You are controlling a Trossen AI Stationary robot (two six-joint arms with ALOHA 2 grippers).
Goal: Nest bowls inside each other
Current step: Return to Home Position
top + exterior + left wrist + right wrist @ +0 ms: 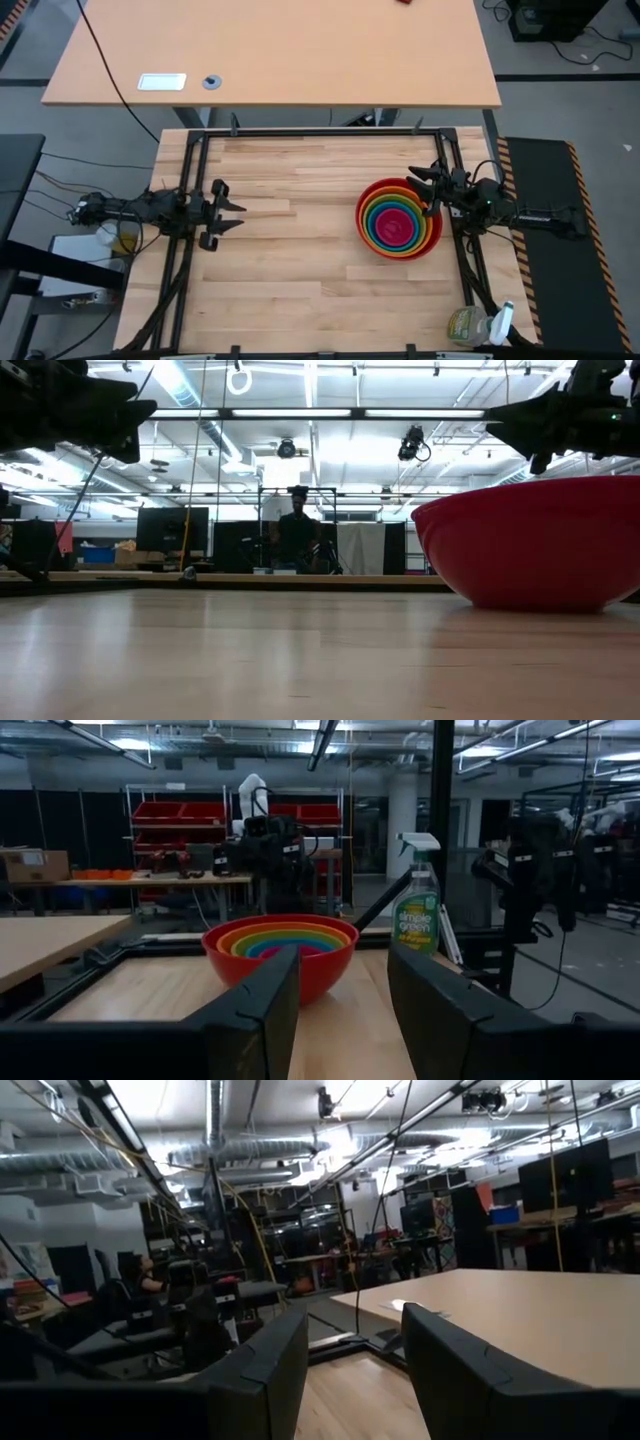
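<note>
The bowls (399, 219) stand nested in one stack on the table's right side: red outermost, then orange, lime green and blue, with pink in the middle. The red bowl (530, 540) rests on its base; the stack (280, 948) also shows in the left wrist view. My right gripper (424, 187) hangs open just above the stack's far right rim, touching nothing; its fingers (350, 1370) frame only the room. My left gripper (232, 213) waits open at the table's left side, well clear of the bowls, its fingers (345, 1010) pointing toward them.
A green spray bottle (475, 325) stands at the table's near right corner and shows past the bowls (416, 915). A black frame (320, 132) borders the table. A second, lighter table (270, 50) stands beyond the far edge. A person (297, 530) sits far behind.
</note>
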